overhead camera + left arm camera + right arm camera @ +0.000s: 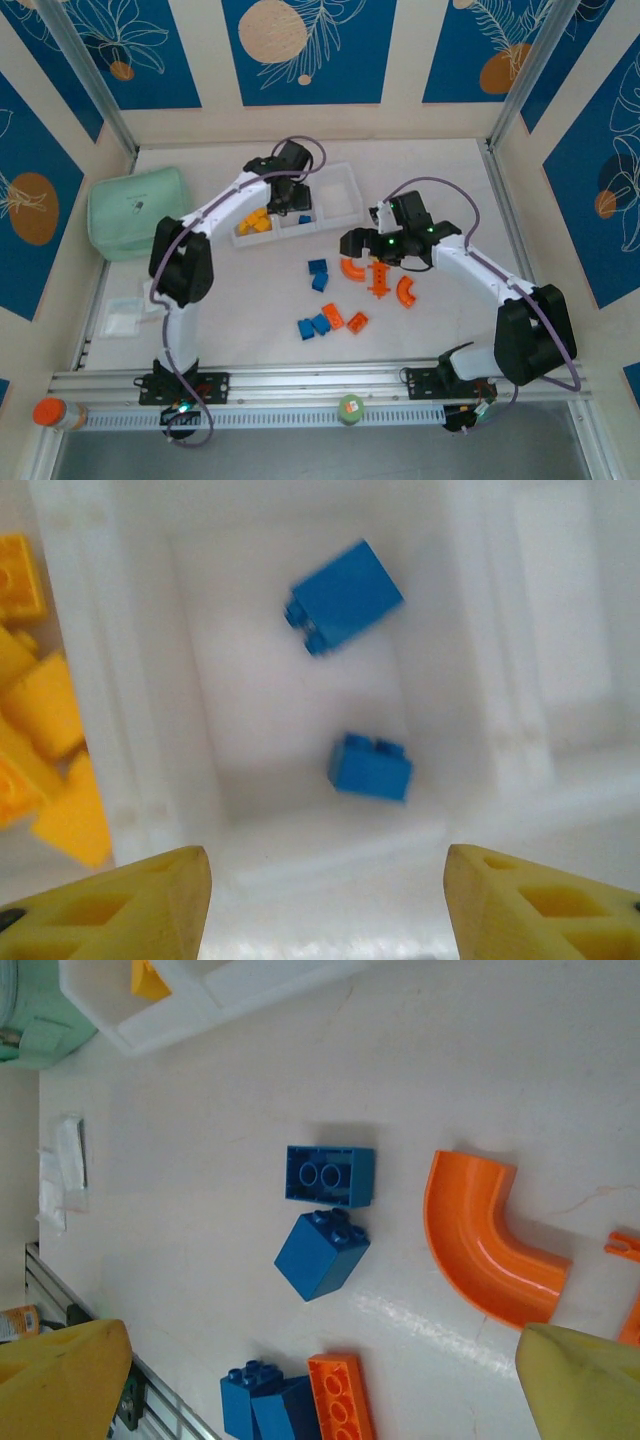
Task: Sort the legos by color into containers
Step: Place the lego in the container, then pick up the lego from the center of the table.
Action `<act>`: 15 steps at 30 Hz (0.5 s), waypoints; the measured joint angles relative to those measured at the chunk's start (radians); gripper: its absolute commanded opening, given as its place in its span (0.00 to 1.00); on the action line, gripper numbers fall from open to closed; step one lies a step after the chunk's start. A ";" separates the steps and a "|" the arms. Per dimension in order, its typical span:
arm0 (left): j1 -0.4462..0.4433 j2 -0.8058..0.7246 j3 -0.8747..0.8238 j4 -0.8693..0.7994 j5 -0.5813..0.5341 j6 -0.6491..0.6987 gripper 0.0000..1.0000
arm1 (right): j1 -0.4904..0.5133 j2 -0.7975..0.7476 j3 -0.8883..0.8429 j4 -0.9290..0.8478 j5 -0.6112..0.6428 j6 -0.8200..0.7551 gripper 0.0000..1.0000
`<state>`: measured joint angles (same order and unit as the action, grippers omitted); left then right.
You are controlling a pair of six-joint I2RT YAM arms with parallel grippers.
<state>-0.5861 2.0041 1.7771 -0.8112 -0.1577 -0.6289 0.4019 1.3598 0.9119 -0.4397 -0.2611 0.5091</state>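
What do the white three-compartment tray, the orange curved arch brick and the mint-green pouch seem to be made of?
White three-compartment tray: probably thin translucent plastic, matte, with softly moulded walls. Orange curved arch brick: hard glossy plastic, given the bright highlight along its bend. Mint-green pouch: seemingly soft fabric, with rounded edges; too small to be sure.

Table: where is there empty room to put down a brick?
The table is bare in its far right corner, beyond the tray, and so is the tray's right compartment. The middle is crowded with loose blue bricks and orange bricks.
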 measured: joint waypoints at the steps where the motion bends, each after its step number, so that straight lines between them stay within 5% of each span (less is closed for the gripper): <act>1: -0.019 -0.032 -0.040 0.012 0.002 -0.008 0.66 | 0.005 -0.002 -0.004 0.000 -0.002 0.000 0.99; 15: -0.210 -0.156 -0.330 0.071 0.005 -0.219 0.78 | 0.038 -0.125 -0.209 0.020 -0.017 0.042 0.99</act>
<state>-0.7959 1.8484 1.4467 -0.7403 -0.1528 -0.8474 0.4397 1.2346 0.7029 -0.4198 -0.2779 0.5507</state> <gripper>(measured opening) 0.769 0.991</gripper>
